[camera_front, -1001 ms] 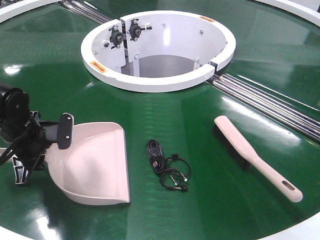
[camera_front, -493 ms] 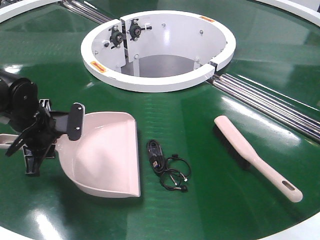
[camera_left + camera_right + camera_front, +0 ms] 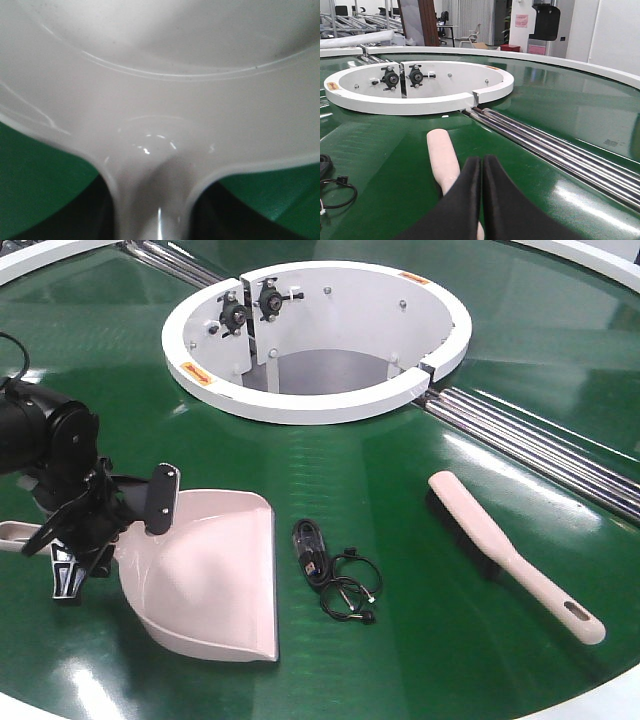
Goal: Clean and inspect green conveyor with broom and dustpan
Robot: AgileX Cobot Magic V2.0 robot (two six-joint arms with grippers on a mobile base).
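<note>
- Nearest, at 8 o'clock in the front view, the left gripper [image 3: 110, 535] is clamped across the handle of the dustpan [image 3: 215, 580]. The scoop sits on the green conveyor [image 3: 400, 680] with its lip facing 3 o'clock.
- Just beside that lip, at 6 o'clock, a tangle of black cable [image 3: 335, 575] lies on the belt, outside the scoop.
- At 4 o'clock the broom [image 3: 500, 545] lies flat on the belt, and no arm shows near it in the front view.
- By my judgement only the first step is done — the dustpan is in hand. Taking up the broom, sweeping and the inspection are all left.
- The left wrist view shows only the pan's neck up close, with dark shapes hugging both sides of the handle. That confirms a grip which the front view shows only from the side.
- Only the right wrist view shows the right gripper [image 3: 481, 161]. Its fingers are pressed together on nothing, and the broom's pale back runs out from behind them toward 11 o'clock. Whether they touch the broom I cannot tell.
- Farthest, at 12 o'clock, are the white hub [image 3: 320, 405] and the silver rails [image 3: 530, 440].
</note>
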